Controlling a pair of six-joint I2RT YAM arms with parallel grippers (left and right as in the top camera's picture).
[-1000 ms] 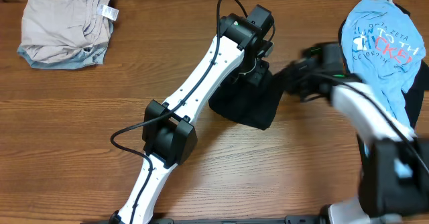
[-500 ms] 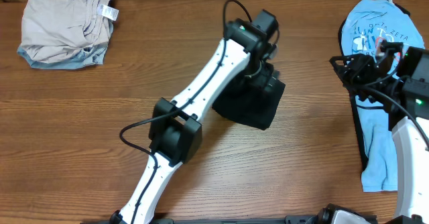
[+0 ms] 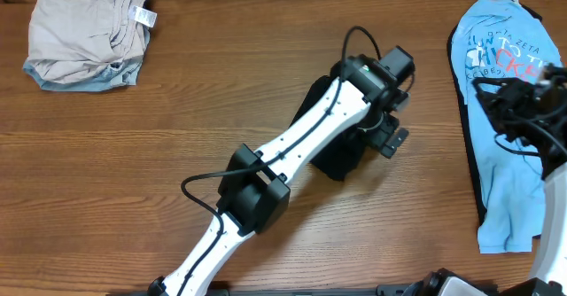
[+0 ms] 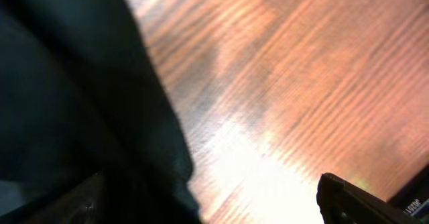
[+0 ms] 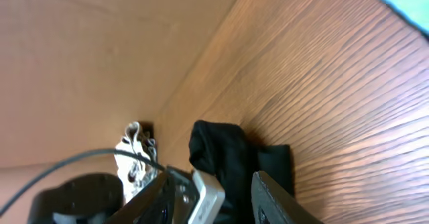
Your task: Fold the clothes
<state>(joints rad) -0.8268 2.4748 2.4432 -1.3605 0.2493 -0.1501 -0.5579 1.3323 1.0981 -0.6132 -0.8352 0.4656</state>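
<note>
Clothes lie in three places on the table [image 3: 177, 110]: a black garment [image 3: 341, 161] near the middle, a blue T-shirt [image 3: 500, 154] at the right edge, and a crumpled grey garment [image 3: 84, 30] in the far left corner, well apart from the others. The black garment is bunched into a small dark heap. In the overhead view it is mostly hidden by the left arm [image 3: 310, 145], which reaches diagonally from the near edge across it, so only a strip shows on either side of the white link. The left gripper [image 3: 392, 136] sits just past the heap's right side, low over the wood. In the left wrist view its fingers [image 4: 348, 200] are spread wide, one tip at each lower corner, with the cloth's edge and bare table between them. Black cloth fills the left half, up against the left-hand finger, though I cannot tell whether they touch. A black cable [image 3: 199, 190] loops out from the arm's elbow. The right gripper [image 5: 216, 187] hovers above the printed T-shirt and is blurred from overhead. Its wrist view shows the fingers apart, looking across the table to the black garment, with the grey one small by the far wall.
</note>
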